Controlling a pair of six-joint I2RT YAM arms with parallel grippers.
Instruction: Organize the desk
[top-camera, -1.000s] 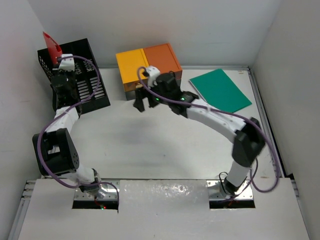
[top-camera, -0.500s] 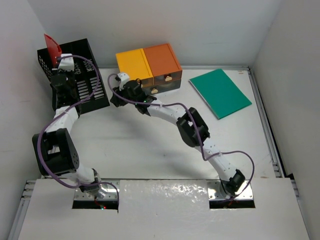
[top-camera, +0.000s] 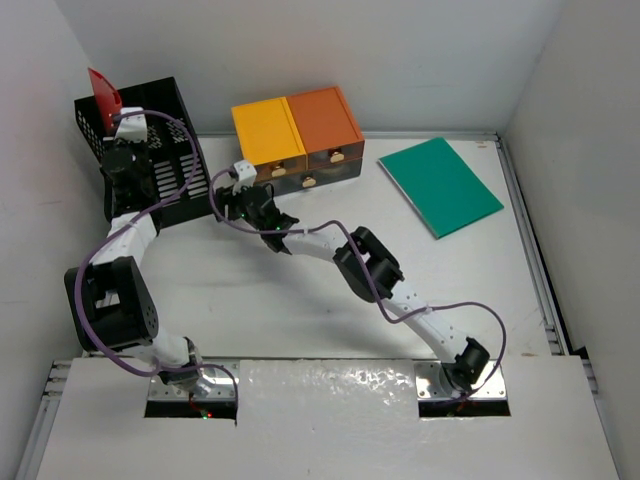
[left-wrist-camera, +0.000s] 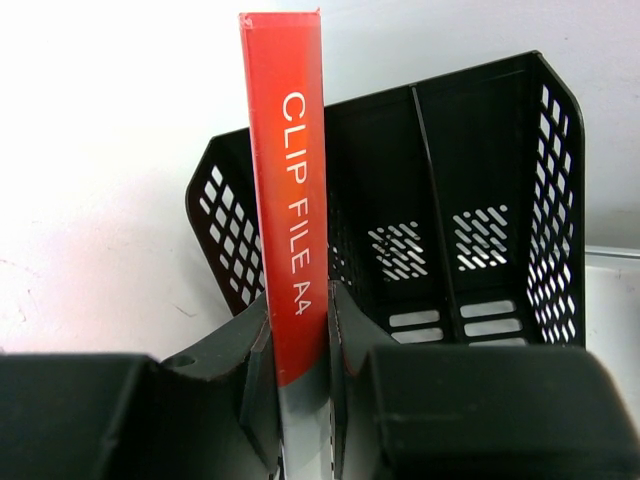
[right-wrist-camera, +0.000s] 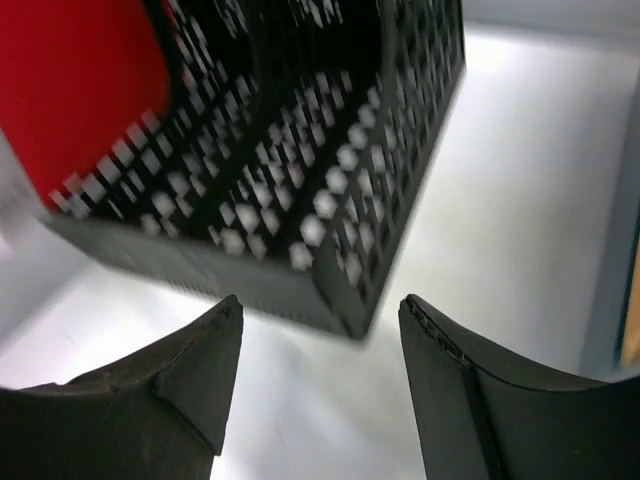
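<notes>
Red clip file (left-wrist-camera: 290, 200) is clamped upright by the left tool (left-wrist-camera: 300, 350) for racking; the right tool (right-wrist-camera: 320, 310) is held apart beside the rack (right-wrist-camera: 300, 200), probably for steadying.

The black rack (right-wrist-camera: 300, 150) stands just ahead of the right pincer (right-wrist-camera: 320, 310), bare desk (right-wrist-camera: 500, 200) beneath.

Bright even light; right-wrist view blurred

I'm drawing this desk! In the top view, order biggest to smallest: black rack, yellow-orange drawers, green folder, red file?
1. Black mesh plastic rack
2. Yellow-and-orange drawer box, nearly as big
3. Flat green rectangular folder
4. Red plastic clip file, only a corner showing
</notes>
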